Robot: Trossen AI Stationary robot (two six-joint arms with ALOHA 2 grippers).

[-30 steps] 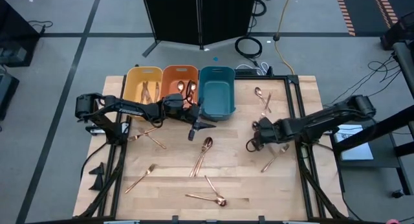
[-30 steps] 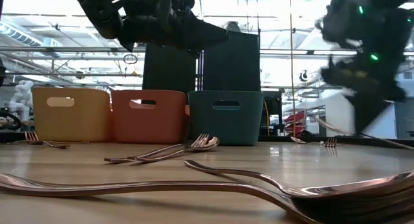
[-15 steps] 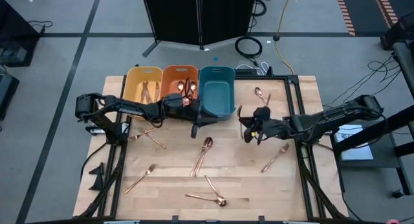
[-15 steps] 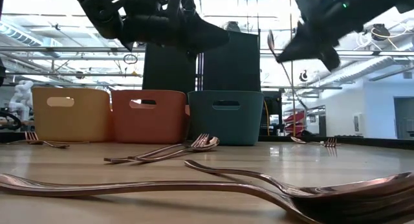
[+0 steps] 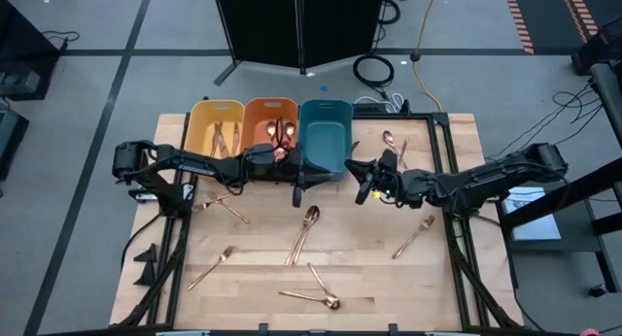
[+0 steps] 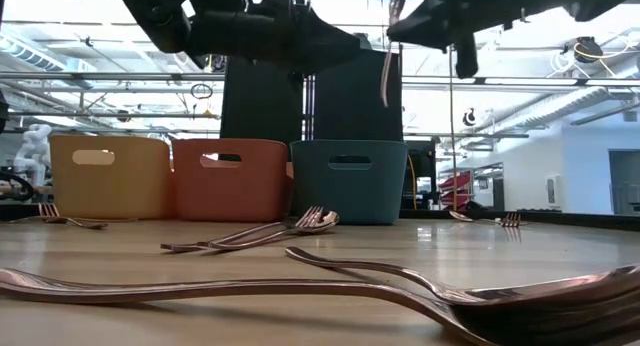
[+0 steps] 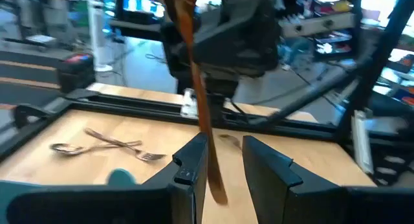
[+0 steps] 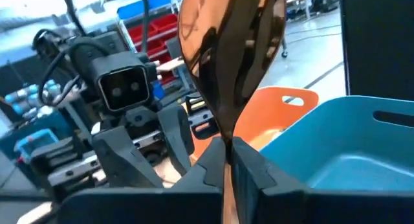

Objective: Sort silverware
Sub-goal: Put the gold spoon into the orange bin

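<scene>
My right gripper (image 5: 361, 184) is shut on a copper spoon (image 8: 233, 56), raised in front of the teal bin (image 5: 326, 137). In the low view the spoon (image 6: 388, 61) stands upright in the air, bowl on top. My left gripper (image 5: 302, 187) is open and empty, facing it at the near edge of the teal bin. In the left wrist view the spoon's handle (image 7: 197, 101) hangs ahead of the open fingers (image 7: 191, 169). Several pieces of silverware (image 5: 308, 224) lie flat on the table. My right gripper pinches the spoon between its two fingers at the neck (image 8: 226, 145), just under the bowl. The fingers come level from the table's right and lie across the spoon. The spoon is lifted clear and upright, bowl above the fingers, handle hanging below them.
The yellow bin (image 5: 216, 127) holds forks and the orange bin holds spoons. Loose pieces lie near the left side (image 5: 223, 208), the near edge (image 5: 316, 295), the right side (image 5: 413, 237) and the far right (image 5: 394, 147). A black frame borders the table's right side (image 5: 449, 171).
My right gripper has risen and moved toward the table's left and far edge, toward the teal bin, carrying the spoon well clear of the table. My left gripper has shifted a little toward the far right.
</scene>
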